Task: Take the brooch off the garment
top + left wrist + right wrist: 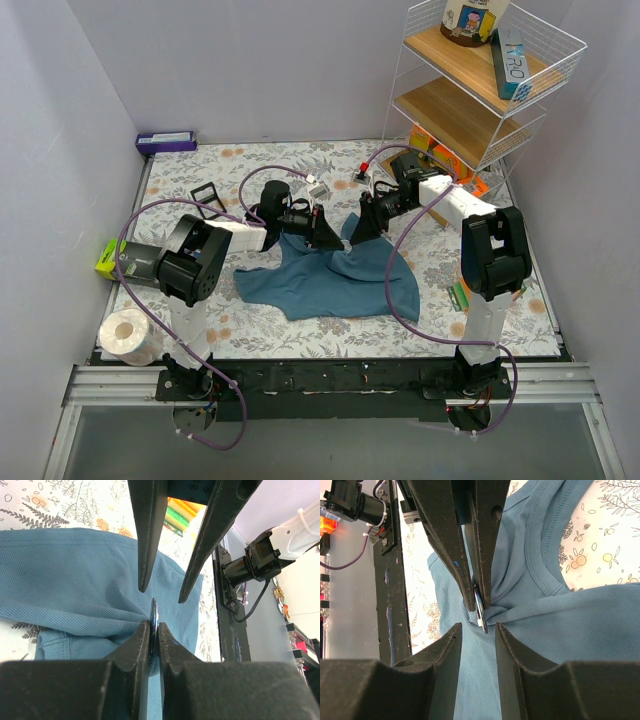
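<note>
The teal garment (pixel 330 280) lies crumpled on the floral table, one fold lifted between the two grippers. My left gripper (pixel 322 235) is shut on the brooch (pixel 153 611), a thin disc seen edge-on, with a pinch of cloth (pixel 75 575). In the left wrist view its fingertips (pixel 142 630) press together on the disc. My right gripper (pixel 362 228) faces it, open, jaws either side of the brooch (pixel 480 614) without touching it. The right wrist view shows the ribbed neckline (pixel 540 555) and bunched cloth (pixel 570 615).
A white wire shelf (pixel 480 80) with boxes stands at the back right, with orange packs (pixel 440 150) under it. A paper roll (pixel 130 335) and a green box (pixel 105 258) lie at the left edge. A purple box (pixel 165 141) is at the back left.
</note>
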Robot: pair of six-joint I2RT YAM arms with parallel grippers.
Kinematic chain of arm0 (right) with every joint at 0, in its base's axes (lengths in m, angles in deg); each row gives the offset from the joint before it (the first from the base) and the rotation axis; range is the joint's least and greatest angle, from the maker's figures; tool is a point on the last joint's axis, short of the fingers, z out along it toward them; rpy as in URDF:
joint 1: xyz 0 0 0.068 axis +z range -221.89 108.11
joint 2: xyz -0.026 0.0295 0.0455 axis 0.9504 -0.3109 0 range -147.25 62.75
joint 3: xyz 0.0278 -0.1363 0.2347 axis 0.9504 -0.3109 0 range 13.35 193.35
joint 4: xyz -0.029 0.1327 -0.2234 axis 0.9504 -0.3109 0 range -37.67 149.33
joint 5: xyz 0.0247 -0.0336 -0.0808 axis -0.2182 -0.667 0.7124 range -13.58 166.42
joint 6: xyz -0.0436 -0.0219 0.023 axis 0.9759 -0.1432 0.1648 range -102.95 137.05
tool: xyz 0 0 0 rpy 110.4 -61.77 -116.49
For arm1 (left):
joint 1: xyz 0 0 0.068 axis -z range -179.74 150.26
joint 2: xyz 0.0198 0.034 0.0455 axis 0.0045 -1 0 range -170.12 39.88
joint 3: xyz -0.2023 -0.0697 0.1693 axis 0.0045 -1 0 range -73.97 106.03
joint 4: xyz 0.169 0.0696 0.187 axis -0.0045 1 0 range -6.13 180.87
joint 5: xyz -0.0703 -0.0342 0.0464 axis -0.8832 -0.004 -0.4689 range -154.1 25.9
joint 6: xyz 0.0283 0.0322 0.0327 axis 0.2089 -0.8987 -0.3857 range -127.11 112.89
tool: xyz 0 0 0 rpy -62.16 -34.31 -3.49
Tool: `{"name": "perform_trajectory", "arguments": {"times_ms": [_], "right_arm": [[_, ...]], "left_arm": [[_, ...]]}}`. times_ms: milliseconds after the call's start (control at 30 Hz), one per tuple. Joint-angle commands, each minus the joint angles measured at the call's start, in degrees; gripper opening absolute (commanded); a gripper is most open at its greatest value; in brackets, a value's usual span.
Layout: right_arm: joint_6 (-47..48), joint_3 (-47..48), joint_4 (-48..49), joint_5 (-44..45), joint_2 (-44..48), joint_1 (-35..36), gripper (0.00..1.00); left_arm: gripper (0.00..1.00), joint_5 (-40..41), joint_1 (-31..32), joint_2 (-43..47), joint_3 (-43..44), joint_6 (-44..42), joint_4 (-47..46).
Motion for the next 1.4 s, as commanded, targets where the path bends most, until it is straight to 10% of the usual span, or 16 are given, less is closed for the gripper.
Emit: {"name": "perform_trajectory", "arguments": {"times_ms": [0, 800, 900, 1033, 1367], "right_arm": [[1.3, -0.3, -0.2, -2.0, 0.8, 0.5, 0.41], [-0.8, 0.8, 1.3, -2.9, -2.0, 2.0, 0.15], [-1.7, 1.5, 1.4, -2.5, -2.2, 1.9, 0.01], [-9.0, 1.9, 3.4, 1.4, -2.0, 2.0, 0.01], [-16.7, 2.8, 4.1, 9.4, -1.8, 2.0, 0.01]], "left_arm": [[0.0, -2.4, -0.3, 0.9, -0.3, 1.1, -2.4], [0.0, -1.8, -0.4, 0.2, -0.3, 1.6, -2.4], [0.31, -0.4, -0.4, 0.5, 0.0, 0.5, -0.7], [0.46, 3.9, -0.2, 1.8, 1.1, -4.9, 4.8], [0.59, 13.8, 1.6, 2.5, 3.4, -11.0, 11.5]]}}
